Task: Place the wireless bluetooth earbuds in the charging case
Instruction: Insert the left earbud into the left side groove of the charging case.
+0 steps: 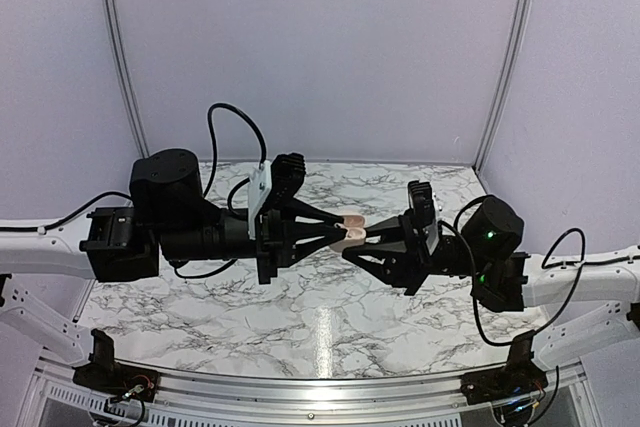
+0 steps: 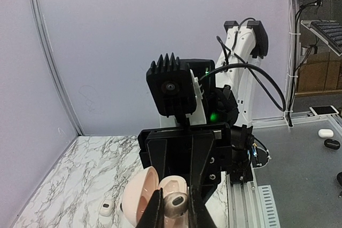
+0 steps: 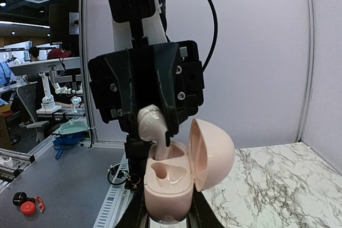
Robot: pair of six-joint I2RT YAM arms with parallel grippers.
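The charging case [image 3: 170, 185] is a pale pinkish-cream pebble with its hinged lid [image 3: 214, 153] swung open to the back, showing two sockets. My right gripper [image 3: 168, 214] is shut on its base and holds it upright above the table. My left gripper [image 2: 175, 209] is shut on one earbud [image 2: 177, 202], which is cream-pink with a dark oval spot, not black. In the right wrist view this earbud [image 3: 154, 127] points stem-down into the far socket; the near socket is empty. From above, both grippers meet mid-air at the case [image 1: 352, 225].
A small white piece with a dark spot [image 2: 106, 207] lies on the marble table [image 1: 300, 297] below the grippers. Beyond the table edge, a white case [image 2: 325, 133] and a black puck [image 2: 332, 143] sit on a grey bench. Purple walls enclose the back and sides.
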